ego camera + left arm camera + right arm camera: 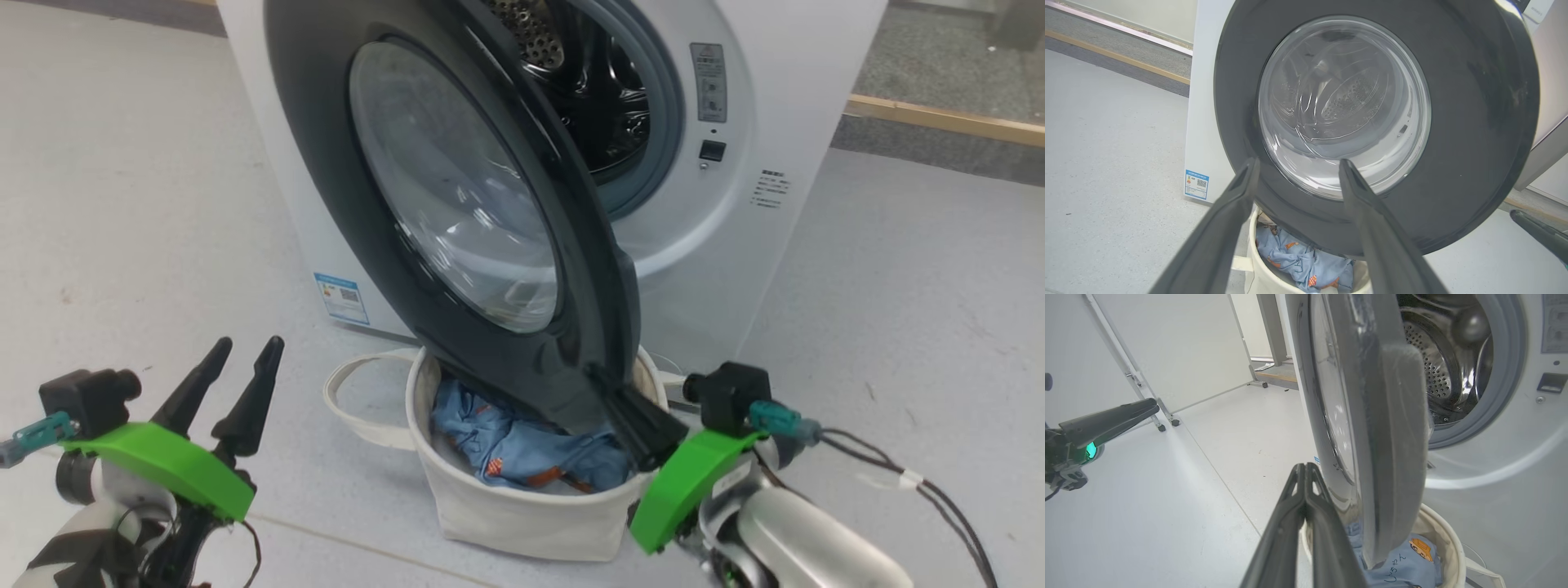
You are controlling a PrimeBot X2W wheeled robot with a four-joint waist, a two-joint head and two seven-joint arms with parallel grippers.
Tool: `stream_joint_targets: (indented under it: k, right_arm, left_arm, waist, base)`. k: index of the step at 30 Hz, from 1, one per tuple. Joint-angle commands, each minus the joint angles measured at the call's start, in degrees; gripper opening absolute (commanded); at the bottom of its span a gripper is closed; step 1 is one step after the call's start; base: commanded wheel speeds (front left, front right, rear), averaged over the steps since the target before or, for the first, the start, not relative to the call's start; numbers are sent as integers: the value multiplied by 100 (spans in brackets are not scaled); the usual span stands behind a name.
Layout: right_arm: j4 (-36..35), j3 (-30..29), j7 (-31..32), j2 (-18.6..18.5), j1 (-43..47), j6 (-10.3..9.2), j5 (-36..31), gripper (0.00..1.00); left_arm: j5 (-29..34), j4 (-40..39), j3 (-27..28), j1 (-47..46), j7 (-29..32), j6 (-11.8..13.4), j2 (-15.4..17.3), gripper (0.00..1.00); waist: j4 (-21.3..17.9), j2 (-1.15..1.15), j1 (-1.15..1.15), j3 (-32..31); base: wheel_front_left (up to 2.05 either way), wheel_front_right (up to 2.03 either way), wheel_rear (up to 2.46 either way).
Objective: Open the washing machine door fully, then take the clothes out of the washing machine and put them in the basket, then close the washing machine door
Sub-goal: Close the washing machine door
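Head view, stock at this moment.

Washing machine door (457, 204): is standing part open on the front of the washing machine (735, 204). Its hinge side is sitting at the view's left, and its free edge is reaching out toward the robot and overhanging the basket (522, 514). Being round, it is offering no long axis. Its flat is standing upright, its outer face is pointing to the robot's left, and the drum mouth (604, 90) is showing behind it.

Clothes (522, 449): are lying crumpled inside the basket, on the floor just before the machine. The heap is giving no lengthwise direction.

Right gripper (612, 392): fingers are pressing together with nothing between them, tips lying at the door's lower rim on its outer side. Whether they are touching it I cannot tell.

Left gripper (249, 347): fingers are standing wide apart, holding nothing, well apart from the door.

Step in hand, as judged: unloading is looking done and the door is being shut. The next move is calling for a sideways push on the outer face, sweeping the free edge round to the drum mouth until the latch is catching.
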Motion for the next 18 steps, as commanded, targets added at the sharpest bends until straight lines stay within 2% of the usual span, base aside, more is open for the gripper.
stream_joint_targets:
  k: [1,7,18]
  right_arm:
    - [-49,-55,-103,60,-250,25,-35,0]
    - [593,-405,-387,34,-610,25,-111,0]
    - [1056,-942,-587,-338,-1396,25,-4,0]
  left_arm:
    - [-24,-115,239,-444,5,-30,157,100]
    - [-39,-88,216,-515,30,-30,158,100]
    - [-5,-244,229,-716,68,8,217,100]
  waist:
    - [53,0,0,6]
    - [140,0,0,89]
    - [180,0,0,762]
  base:
    - [0,0,0]
    - [0,0,0]
    - [0,0,0]
